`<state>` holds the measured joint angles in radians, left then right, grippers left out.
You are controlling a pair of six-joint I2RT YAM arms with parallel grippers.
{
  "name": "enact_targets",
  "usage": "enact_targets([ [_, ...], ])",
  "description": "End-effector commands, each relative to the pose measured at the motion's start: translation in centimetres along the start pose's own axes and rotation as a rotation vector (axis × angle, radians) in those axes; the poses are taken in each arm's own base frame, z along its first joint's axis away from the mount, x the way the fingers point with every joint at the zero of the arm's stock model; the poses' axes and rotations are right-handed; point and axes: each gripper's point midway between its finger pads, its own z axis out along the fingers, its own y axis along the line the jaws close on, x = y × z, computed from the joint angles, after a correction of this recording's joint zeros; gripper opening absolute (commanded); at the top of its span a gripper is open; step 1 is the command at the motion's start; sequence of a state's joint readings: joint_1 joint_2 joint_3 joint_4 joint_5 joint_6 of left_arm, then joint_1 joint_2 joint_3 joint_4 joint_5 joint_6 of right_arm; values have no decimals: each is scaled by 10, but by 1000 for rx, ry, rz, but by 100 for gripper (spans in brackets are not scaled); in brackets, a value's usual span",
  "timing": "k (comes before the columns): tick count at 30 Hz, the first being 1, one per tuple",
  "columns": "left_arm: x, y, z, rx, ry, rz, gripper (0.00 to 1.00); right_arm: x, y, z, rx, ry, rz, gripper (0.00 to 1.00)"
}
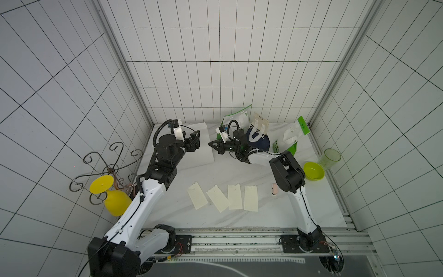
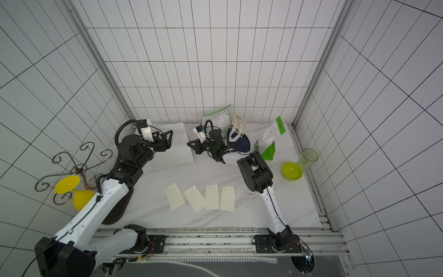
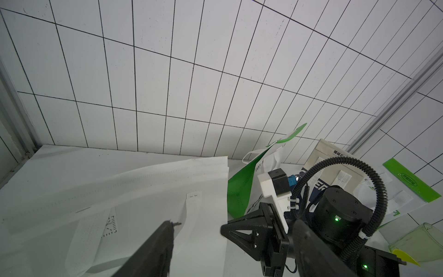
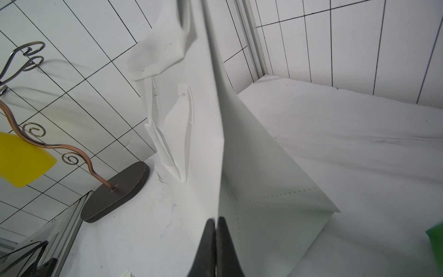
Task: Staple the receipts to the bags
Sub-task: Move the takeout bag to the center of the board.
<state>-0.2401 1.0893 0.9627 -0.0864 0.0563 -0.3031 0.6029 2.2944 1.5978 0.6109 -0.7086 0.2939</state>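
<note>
A plain white bag (image 1: 206, 156) is held up at the back left of the table. My right gripper (image 1: 211, 144) is shut on its right edge; in the right wrist view the jaws (image 4: 217, 221) pinch the bag's raised panel (image 4: 275, 191). My left gripper (image 1: 197, 141) hovers open over the same bag (image 3: 143, 191), holding nothing. Several cream receipts (image 1: 234, 197) lie in a row near the table's front. One green-and-white bag (image 1: 236, 115) leans on the back wall; another (image 1: 297, 134) lies to the right. A navy bag (image 1: 260, 144) sits behind my right wrist.
A small pale pink object (image 1: 275, 189) lies beside my right arm. A green bowl (image 1: 313, 170) and a translucent green cup (image 1: 332, 157) stand at the right edge. A scrolled metal stand (image 1: 110, 165) with a yellow glass (image 1: 115, 201) is at the left.
</note>
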Motion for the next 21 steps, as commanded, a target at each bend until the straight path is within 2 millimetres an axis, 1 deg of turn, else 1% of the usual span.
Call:
enact_targets([
  [1, -5, -5, -1, 22, -11, 2, 77, -18, 23, -18, -15, -41, -97, 0],
  [4, -4, -7, -3, 33, -9, -12, 77, -7, 29, -37, 4, -15, -129, 0],
  [7, -6, -11, -6, 49, -12, -28, 77, 6, 32, -64, 16, 7, -140, 0],
  [9, -5, -13, -7, 62, -3, -43, 77, 13, 30, -85, 23, 11, -134, 0],
  [12, 0, -19, -8, 94, 14, -73, 77, 22, 23, -114, 37, 18, -113, 0],
  [15, 2, -27, -11, 121, 22, -74, 77, 28, 14, -135, 63, 28, -112, 0],
  [17, 4, -32, -15, 131, 25, -64, 77, 30, 3, -144, 89, 43, -106, 0],
  [21, 10, -35, -24, 143, 32, -70, 77, 27, -20, -153, 158, 53, -108, 0],
])
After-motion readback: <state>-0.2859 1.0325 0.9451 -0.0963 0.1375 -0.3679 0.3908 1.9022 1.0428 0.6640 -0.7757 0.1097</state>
